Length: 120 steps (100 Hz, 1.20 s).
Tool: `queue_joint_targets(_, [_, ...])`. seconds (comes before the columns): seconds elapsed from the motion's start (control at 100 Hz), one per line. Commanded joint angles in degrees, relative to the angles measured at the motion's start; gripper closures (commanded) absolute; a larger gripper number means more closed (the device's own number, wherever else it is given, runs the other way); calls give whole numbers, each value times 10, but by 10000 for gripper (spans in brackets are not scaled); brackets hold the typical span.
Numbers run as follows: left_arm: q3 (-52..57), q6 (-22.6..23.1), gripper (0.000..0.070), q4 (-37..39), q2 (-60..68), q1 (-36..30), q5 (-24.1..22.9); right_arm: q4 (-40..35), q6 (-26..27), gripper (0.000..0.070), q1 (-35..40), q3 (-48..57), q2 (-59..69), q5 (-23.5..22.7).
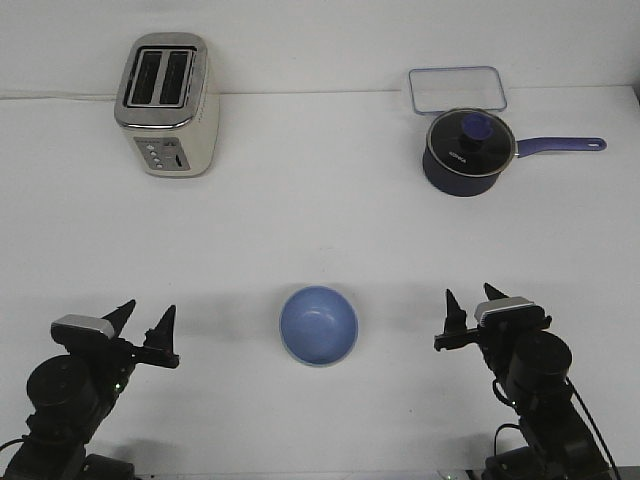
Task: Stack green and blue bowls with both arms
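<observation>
left gripper [146,322] jaws spread wide, holding nothing. blue bowl [318,325] upright on table [320,230], between both grippers, well right of the left one. right gripper [472,306] parted, holding nothing, bowl near its left.

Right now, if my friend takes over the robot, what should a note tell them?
Left gripper: open, holding nothing, raised over the table's near left.
Right gripper: open, holding nothing, near right.
Blue bowl: upright between the two arms, untouched by either.
Only one bowl shows. No other rim peeks under it; the green one may already sit beneath, but I can't tell.
Left to do: check the stack.
</observation>
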Motion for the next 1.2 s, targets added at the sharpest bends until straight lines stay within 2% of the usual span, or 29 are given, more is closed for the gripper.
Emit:
queue_joint_targets(0.0, [8,-3,249,5,2,0,-1,6,6,246,2,2,2,0])
queue_joint_targets(0.02, [8,-3,265,5,2,0,-1,6,6,249,2,2,2,0])
queue_joint_targets(0.05, [8,-3,327,4,2,0,-1,6,6,257,2,2,2,0])
queue_joint_targets(0.11, [8,-3,540,5,2,0,-1,6,6,317,2,2,2,0])
queue_joint_targets(0.15, [8,-3,690,5,2,0,-1,6,6,391,2,2,2,0])
queue_joint_targets(0.16, [8,-3,700,5,2,0,-1,6,6,414,2,2,2,1])
queue_joint_targets(0.28, [8,0,691,5,2,0,-1,6,6,700,2,2,2,1])
queue_joint_targets(1.19, [8,1,688,4,0,0,-1,36,6,700,2,2,2,0])
